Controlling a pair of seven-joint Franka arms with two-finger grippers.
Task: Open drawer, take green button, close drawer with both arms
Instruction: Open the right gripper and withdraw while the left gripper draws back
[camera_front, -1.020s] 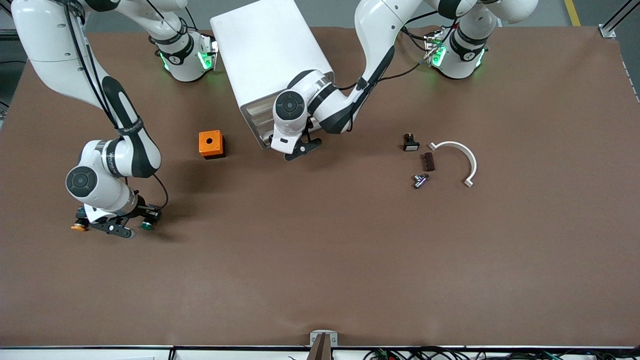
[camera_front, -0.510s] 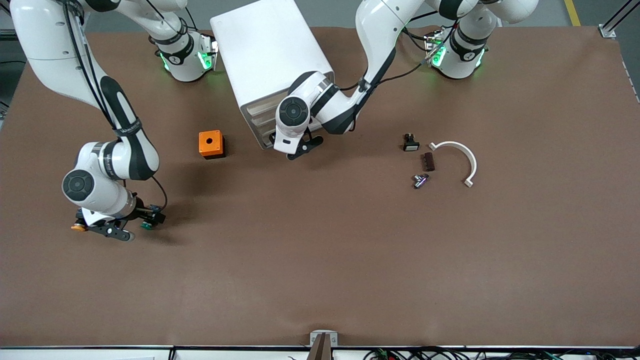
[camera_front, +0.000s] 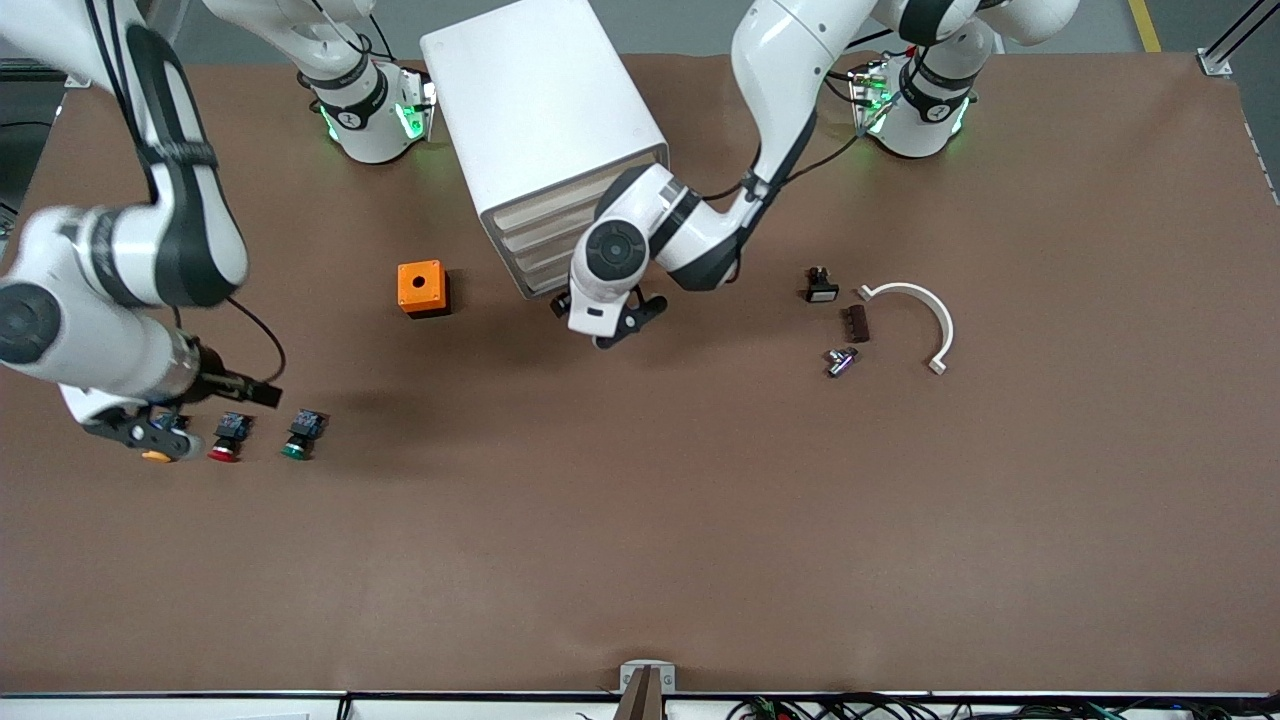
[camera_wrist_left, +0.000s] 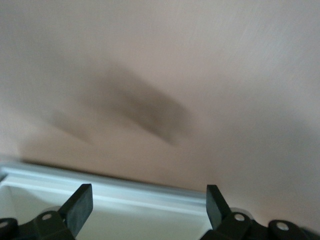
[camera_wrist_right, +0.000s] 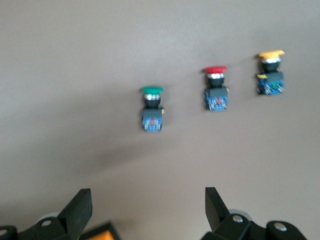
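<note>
- Since a second ago my right gripper (camera_front: 150, 432) has risen off the row of buttons and now hangs over the orange-capped one (camera_front: 155, 455), fingers apart and empty; it has left the green button (camera_front: 296, 436) on the desk (camera_front: 640, 520).
- The green button lies free near the right arm's end of the desk, cap toward the front camera, just beside the red-capped button (camera_front: 226, 438).
- My left gripper (camera_front: 612, 322) has drifted a little toward the left arm's end and now sits in front of the cabinet (camera_front: 540, 130), fingers apart, holding nothing.
- The left wrist view shows the white edge of a drawer (camera_wrist_left: 150, 197) just beneath those fingers.
- An orange box (camera_front: 422, 288) stands between the cabinet and the buttons.
- Toward the left arm's end I see a white curved bracket (camera_front: 925, 315), a small black switch (camera_front: 821, 286), a dark brown block (camera_front: 856, 323) and a metal fitting (camera_front: 840, 360), all well apart from both grippers.
</note>
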